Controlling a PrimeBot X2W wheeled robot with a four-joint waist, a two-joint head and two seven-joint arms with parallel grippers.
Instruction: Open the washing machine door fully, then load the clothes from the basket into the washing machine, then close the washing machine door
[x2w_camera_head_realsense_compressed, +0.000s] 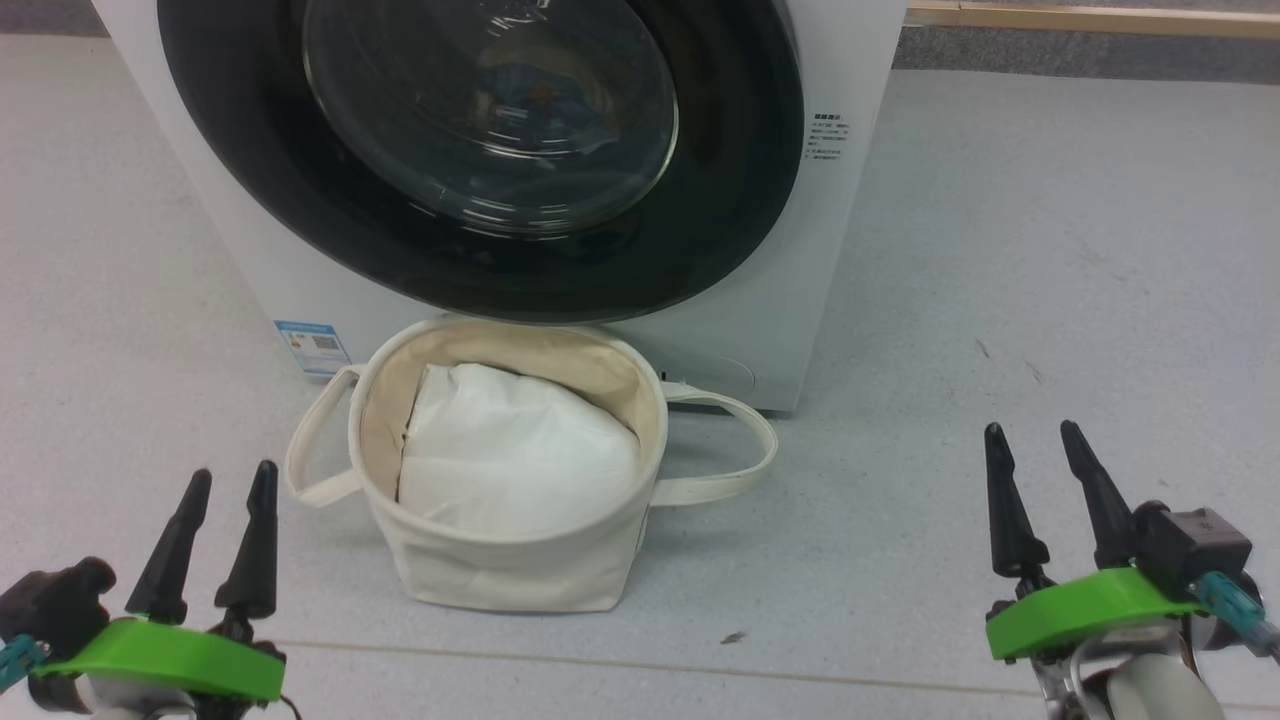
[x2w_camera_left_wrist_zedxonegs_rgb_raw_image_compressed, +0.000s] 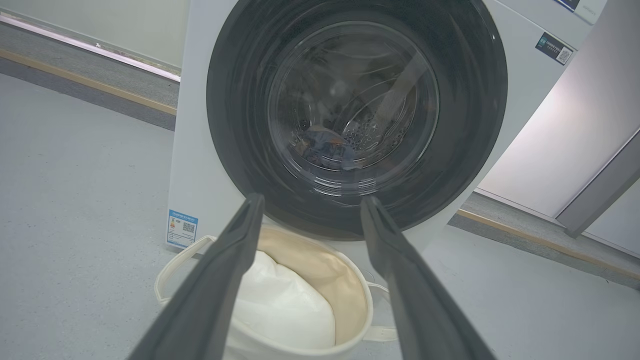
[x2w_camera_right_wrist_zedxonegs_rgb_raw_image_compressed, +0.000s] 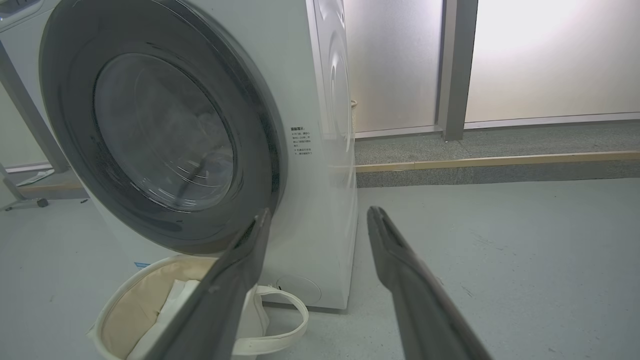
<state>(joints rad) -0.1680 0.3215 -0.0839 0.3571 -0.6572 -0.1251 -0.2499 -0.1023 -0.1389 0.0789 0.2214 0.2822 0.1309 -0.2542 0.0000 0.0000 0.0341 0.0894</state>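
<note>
The white washing machine (x2w_camera_head_realsense_compressed: 850, 230) stands ahead with its round black-rimmed door (x2w_camera_head_realsense_compressed: 480, 150) shut flat against the front. Through the glass in the left wrist view I see clothes (x2w_camera_left_wrist_zedxonegs_rgb_raw_image_compressed: 325, 147), blue and orange, lying in the steel drum. The cream basket (x2w_camera_head_realsense_compressed: 510, 560) sits on the floor just in front of the door, holding plain white padding (x2w_camera_head_realsense_compressed: 520, 455). My left gripper (x2w_camera_head_realsense_compressed: 233, 475) is open at the lower left, beside the basket and apart from it. My right gripper (x2w_camera_head_realsense_compressed: 1035, 432) is open at the lower right, well clear of the machine.
The basket's loop handles (x2w_camera_head_realsense_compressed: 735, 450) stick out to both sides. A blue label sticker (x2w_camera_head_realsense_compressed: 314, 346) is at the machine's lower left corner. Grey floor (x2w_camera_head_realsense_compressed: 1050, 250) spreads to the right, ending at a wooden skirting strip (x2w_camera_right_wrist_zedxonegs_rgb_raw_image_compressed: 500, 162) and frosted panels (x2w_camera_right_wrist_zedxonegs_rgb_raw_image_compressed: 545, 55).
</note>
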